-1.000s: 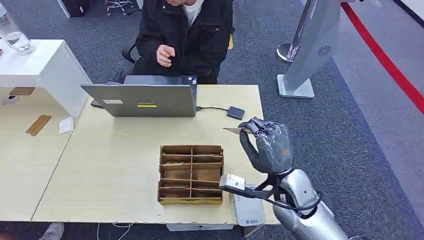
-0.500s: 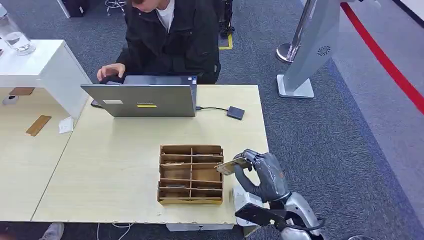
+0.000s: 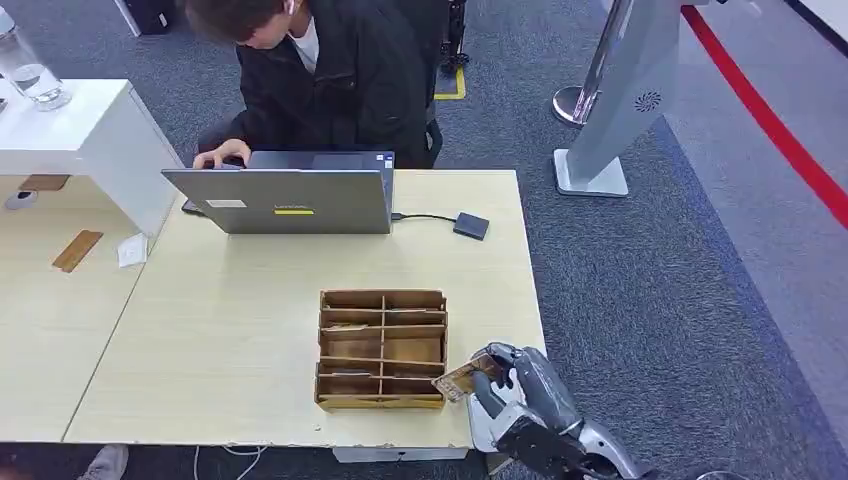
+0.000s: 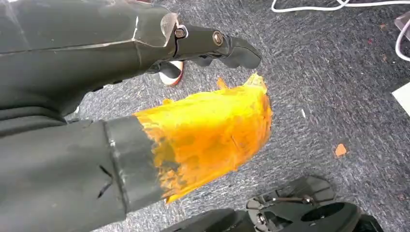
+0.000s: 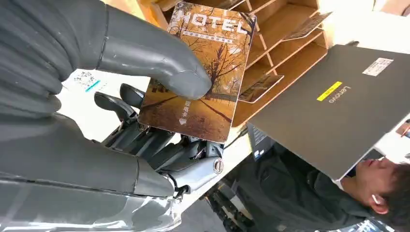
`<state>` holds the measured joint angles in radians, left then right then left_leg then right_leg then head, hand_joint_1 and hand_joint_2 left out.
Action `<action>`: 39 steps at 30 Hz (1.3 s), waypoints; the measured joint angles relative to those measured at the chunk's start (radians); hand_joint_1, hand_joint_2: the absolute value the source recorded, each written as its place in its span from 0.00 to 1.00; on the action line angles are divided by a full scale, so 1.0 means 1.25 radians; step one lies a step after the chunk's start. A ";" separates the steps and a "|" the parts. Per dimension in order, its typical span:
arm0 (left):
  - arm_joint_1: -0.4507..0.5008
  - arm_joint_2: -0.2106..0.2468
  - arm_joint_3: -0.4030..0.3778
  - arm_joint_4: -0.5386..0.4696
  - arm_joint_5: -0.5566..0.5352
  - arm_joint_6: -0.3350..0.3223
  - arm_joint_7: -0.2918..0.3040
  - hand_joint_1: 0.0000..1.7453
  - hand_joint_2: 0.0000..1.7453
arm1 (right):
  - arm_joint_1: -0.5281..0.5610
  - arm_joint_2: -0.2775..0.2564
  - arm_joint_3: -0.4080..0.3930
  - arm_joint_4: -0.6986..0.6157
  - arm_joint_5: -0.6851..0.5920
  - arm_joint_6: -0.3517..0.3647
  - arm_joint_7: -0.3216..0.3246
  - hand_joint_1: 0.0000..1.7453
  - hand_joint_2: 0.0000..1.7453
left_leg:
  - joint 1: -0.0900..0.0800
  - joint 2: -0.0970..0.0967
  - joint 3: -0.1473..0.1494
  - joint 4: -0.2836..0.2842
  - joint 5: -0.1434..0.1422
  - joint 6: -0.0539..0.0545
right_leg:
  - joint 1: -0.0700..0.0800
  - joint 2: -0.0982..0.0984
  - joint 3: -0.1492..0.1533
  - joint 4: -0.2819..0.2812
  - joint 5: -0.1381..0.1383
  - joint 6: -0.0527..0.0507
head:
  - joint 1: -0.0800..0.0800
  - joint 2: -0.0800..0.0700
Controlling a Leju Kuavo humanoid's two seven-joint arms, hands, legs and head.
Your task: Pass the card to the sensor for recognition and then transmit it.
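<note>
My right hand (image 3: 527, 402) hangs low over the table's front right corner. It pinches a hotel card (image 3: 459, 381) with an autumn tree picture. In the right wrist view the thumb (image 5: 145, 55) presses on the card's (image 5: 217, 43) face and the fingers lie beneath it. A white box-shaped device (image 3: 485, 428) with a printed label (image 5: 86, 81) sits on the table edge just under that hand. A small dark reader (image 3: 471, 225) lies at the far right of the table, cabled to the laptop (image 3: 285, 198). My left hand (image 4: 96, 111) hangs above the carpet, holding nothing, its thumb tip (image 4: 212, 130) coated orange.
A wooden compartment organizer (image 3: 382, 348) holding a few cards stands just left of my right hand. Behind the open laptop a person (image 3: 335, 80) in a dark jacket leans over it. A white cabinet (image 3: 90, 140) with a bottle (image 3: 25, 70) stands far left.
My right hand has brought the card down and back from near the dark reader to the front table edge, over the white device. The person leaned forward and put a hand on the laptop.
</note>
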<state>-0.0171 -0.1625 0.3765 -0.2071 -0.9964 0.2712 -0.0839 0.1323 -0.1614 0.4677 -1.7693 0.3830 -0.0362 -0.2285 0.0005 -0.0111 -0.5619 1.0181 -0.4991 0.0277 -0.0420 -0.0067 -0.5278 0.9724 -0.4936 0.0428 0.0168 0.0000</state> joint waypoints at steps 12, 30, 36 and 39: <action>0.000 0.000 0.007 0.000 -0.003 0.004 0.001 0.00 0.00 | 0.021 -0.004 -0.002 0.040 -0.074 -0.001 0.026 1.00 1.00 | 0.000 0.000 0.000 0.000 0.000 0.000 | 0.000 0.000 0.000 0.000 0.000 0.000 | 0.000 0.000; 0.000 -0.004 0.021 0.000 -0.015 0.006 0.002 0.00 0.00 | 0.033 -0.006 -0.013 0.131 -0.132 -0.054 0.062 1.00 1.00 | 0.000 0.000 0.000 0.000 0.000 0.000 | 0.000 0.000 0.000 0.000 0.000 0.000 | 0.000 0.000; 0.000 -0.004 0.025 0.000 -0.016 0.008 0.002 0.00 0.00 | 0.035 -0.006 -0.025 0.147 -0.093 -0.085 0.093 1.00 1.00 | 0.000 0.000 0.000 0.000 0.000 0.000 | 0.000 0.000 0.000 0.000 0.000 0.000 | 0.000 0.000; 0.001 -0.004 0.026 0.000 -0.017 0.008 0.002 0.00 0.00 | 0.035 -0.006 -0.028 0.154 -0.080 -0.095 0.104 1.00 1.00 | 0.000 0.000 0.000 0.000 0.000 0.000 | 0.000 0.000 0.000 0.000 0.000 0.000 | 0.000 0.000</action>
<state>-0.0164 -0.1675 0.4086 -0.2068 -1.0174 0.2815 -0.0816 0.1759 -0.1694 0.4326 -1.5774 0.2835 -0.1545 -0.0984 0.0004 -0.0112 -0.5619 1.0181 -0.4991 0.0277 -0.0420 -0.0068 -0.5278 0.9724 -0.4936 0.0428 0.0168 0.0000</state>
